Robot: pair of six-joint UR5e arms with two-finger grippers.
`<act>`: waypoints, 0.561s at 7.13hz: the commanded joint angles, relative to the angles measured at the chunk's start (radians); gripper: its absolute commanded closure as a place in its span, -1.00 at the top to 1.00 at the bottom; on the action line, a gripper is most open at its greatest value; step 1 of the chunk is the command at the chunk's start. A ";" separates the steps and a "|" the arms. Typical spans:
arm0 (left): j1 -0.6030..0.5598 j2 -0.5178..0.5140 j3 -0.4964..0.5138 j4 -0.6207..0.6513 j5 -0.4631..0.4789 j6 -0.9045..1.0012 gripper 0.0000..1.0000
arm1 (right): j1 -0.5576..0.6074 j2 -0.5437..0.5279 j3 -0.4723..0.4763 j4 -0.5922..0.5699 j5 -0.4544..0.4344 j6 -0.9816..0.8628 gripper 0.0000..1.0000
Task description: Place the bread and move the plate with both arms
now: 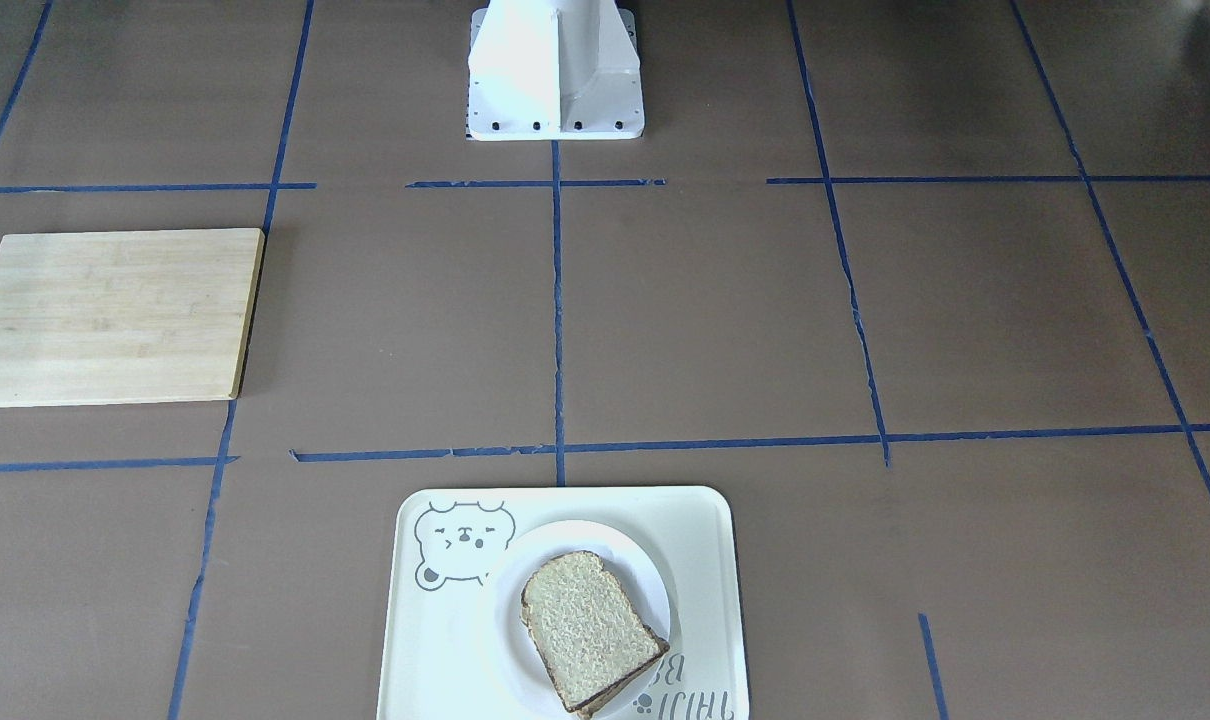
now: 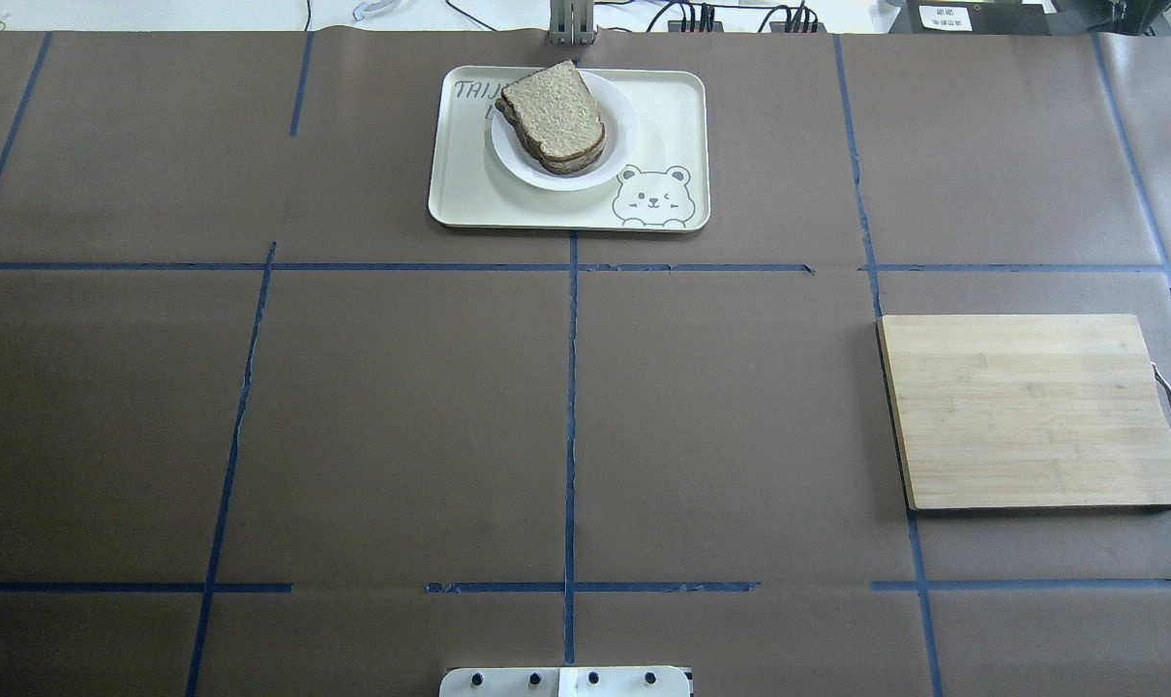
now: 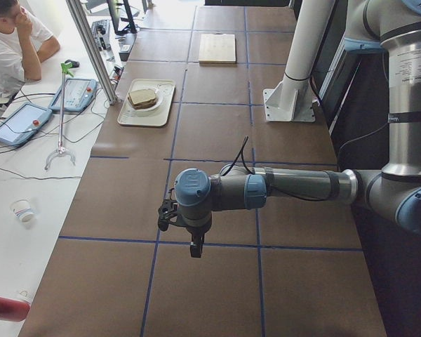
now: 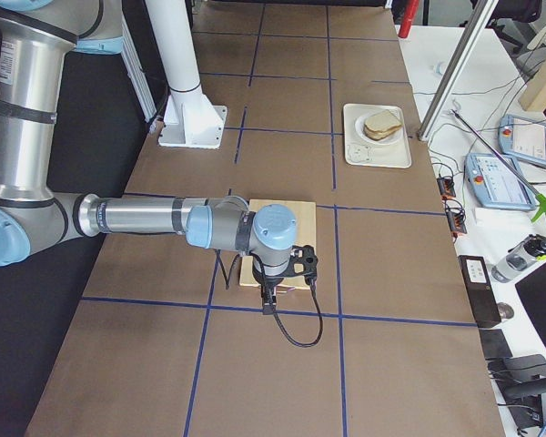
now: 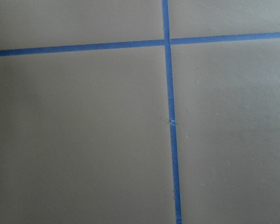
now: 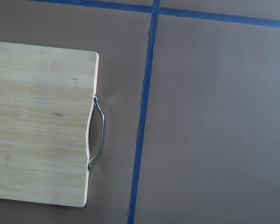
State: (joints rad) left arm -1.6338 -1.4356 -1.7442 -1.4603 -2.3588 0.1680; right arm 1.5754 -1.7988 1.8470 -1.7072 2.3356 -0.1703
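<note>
Overhead exterior shows bread (image 2: 553,105) on plate (image 2: 620,131).

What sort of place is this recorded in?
Most likely a robotics lab: a table papered brown and gridded with blue tape, teach pendants beside it, and an operator seated alongside.

Brown-crusted bread (image 2: 552,111) lies flat on the white plate (image 2: 620,136).

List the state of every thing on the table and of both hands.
bread: lying flat on the plate
plate: sitting on the tray, loaded with bread
tray: flat on the table
cutting board: flat on the table
left hand: hovering above the table, empty, whether open or closed cannot be told
right hand: hovering near the cutting board, empty, whether open or closed cannot be told
</note>
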 commanded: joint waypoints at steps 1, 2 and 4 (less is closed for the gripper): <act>0.000 0.001 0.000 -0.003 0.004 -0.001 1.00 | 0.000 -0.001 0.000 0.000 -0.006 0.000 1.00; 0.000 0.000 0.000 -0.003 0.004 -0.001 1.00 | 0.000 -0.001 0.003 0.000 -0.006 0.002 1.00; 0.000 0.000 -0.001 -0.006 -0.002 -0.002 1.00 | 0.000 -0.001 0.003 0.001 -0.006 0.000 1.00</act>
State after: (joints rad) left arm -1.6337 -1.4356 -1.7443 -1.4641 -2.3568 0.1668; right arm 1.5754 -1.7993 1.8495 -1.7070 2.3302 -0.1699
